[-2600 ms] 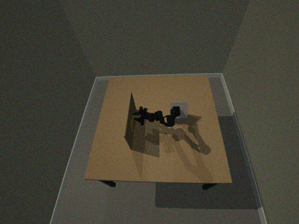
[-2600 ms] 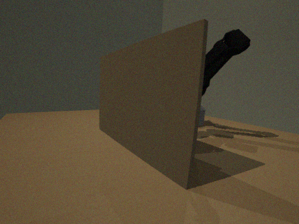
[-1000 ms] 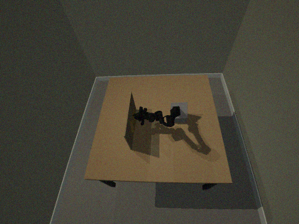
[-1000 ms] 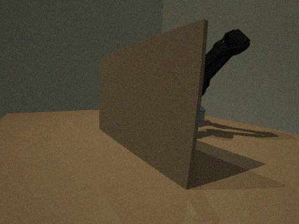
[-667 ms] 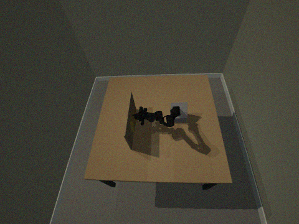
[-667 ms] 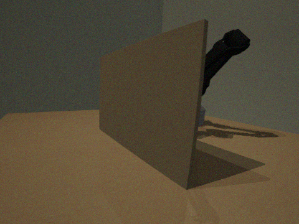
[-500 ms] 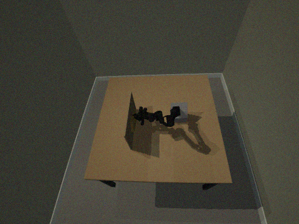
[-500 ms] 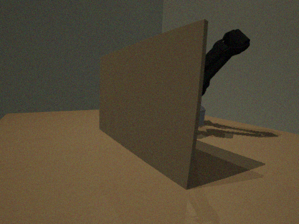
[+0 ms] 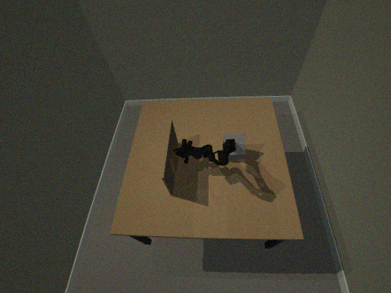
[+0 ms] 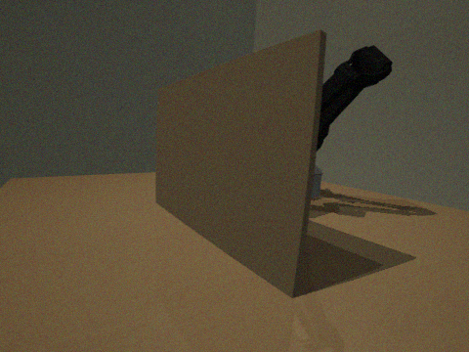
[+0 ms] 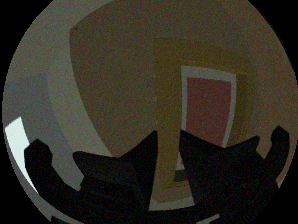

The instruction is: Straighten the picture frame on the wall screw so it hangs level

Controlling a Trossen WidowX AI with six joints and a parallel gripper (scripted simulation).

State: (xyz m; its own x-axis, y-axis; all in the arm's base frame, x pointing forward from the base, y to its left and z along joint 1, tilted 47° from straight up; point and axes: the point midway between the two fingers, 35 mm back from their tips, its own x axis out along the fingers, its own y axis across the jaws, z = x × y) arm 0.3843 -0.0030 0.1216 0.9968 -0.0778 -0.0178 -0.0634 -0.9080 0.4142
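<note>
Tan table (image 9: 244,212), black arm (image 9: 204,152) bent, sloping steeply down toward wall panel (image 10: 234,161), end effector (image 11: 169,156) clamped on picture frame (image 11: 166,96) edge.

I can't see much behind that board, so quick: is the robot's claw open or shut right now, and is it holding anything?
Gripper: shut on the picture frame, its dark fingers clamped on the frame's yellow edge in the wrist view.

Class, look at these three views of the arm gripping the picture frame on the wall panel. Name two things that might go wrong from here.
1. The tool is shut on only one narrow yellow side bar of the picture frame, so the frame might pivot or slip when lifted.
2. The wall panel hides the frame in the exterior view, and the top view shows only the arm, so judging level rests on the distorted wrist view.
</note>
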